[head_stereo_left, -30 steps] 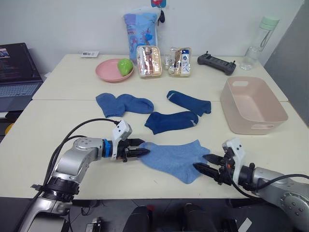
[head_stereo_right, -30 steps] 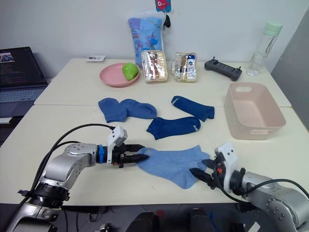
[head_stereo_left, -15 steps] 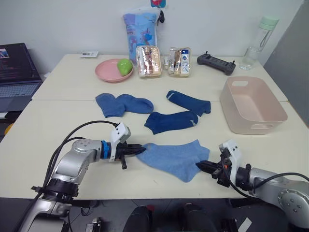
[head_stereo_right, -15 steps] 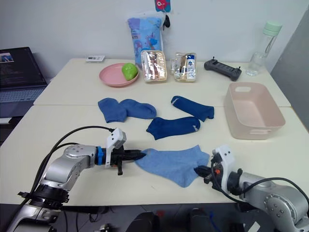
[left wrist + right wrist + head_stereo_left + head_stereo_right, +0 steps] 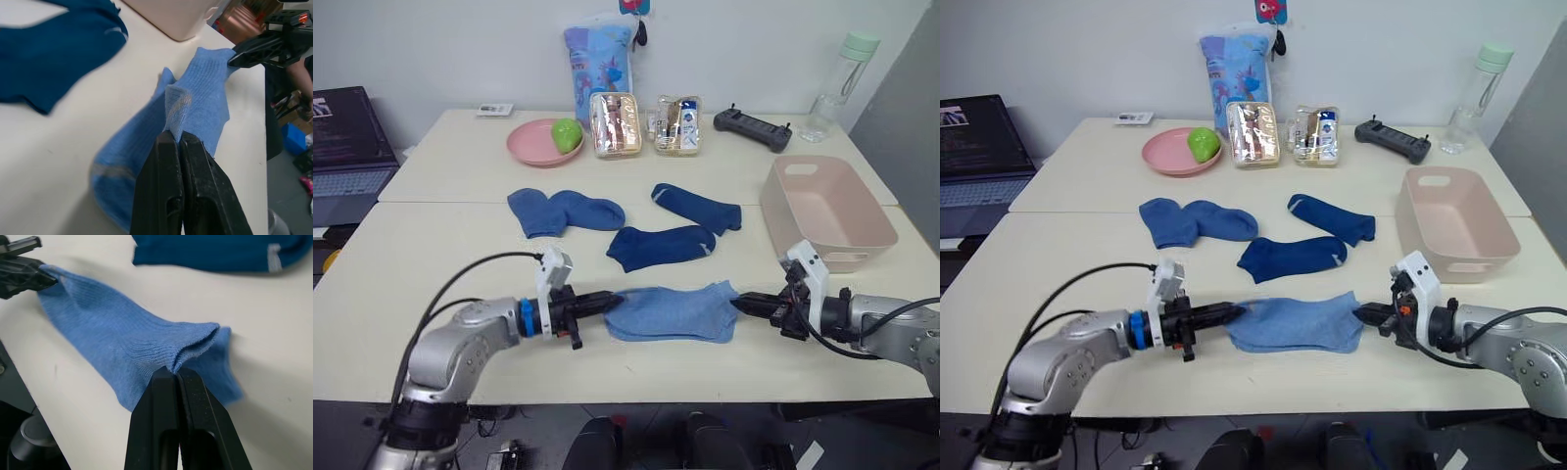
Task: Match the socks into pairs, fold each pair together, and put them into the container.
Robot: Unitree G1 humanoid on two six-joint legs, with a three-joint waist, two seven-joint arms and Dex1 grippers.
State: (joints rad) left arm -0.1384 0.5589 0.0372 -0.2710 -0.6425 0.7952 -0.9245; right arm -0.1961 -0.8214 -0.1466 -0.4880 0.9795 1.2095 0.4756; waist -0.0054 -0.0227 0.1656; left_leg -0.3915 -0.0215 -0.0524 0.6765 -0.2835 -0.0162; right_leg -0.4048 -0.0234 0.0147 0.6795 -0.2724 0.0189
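Left gripper (image 5: 607, 299) is clamped tight on one end of the light sock (image 5: 671, 313); right gripper (image 5: 740, 303) is pinched just as firmly on the other end, the sock stretched between them near the front edge of the table (image 5: 431, 255).

Head view: the light sock lies low across the table. At its 12 o'clock sits a navy sock (image 5: 661, 245), with another navy sock (image 5: 697, 207) just beyond at about 1 o'clock and a mid-blue pair (image 5: 563, 211) at 11 o'clock. The tub (image 5: 822, 211) stands empty at 2 o'clock, well apart from the sock.

Left wrist view: the two black fingers (image 5: 168, 196) are pressed together with a raised fold of the light sock's knit caught at their tips. The other gripper's tips meet the sock's far end, and a navy sock lies beside it.

Right wrist view: the fingers (image 5: 176, 426) are closed on the bunched cuff end, the sock running away toward the left gripper (image 5: 22, 271).

The step in hand looks like the fold: both ends held, nothing yet in the tub. The light layer appears doubled, though whether it is two socks is hard to tell. Next move likely calls for laying the sock down flat, keeping the ends apart, then releasing the right grip.
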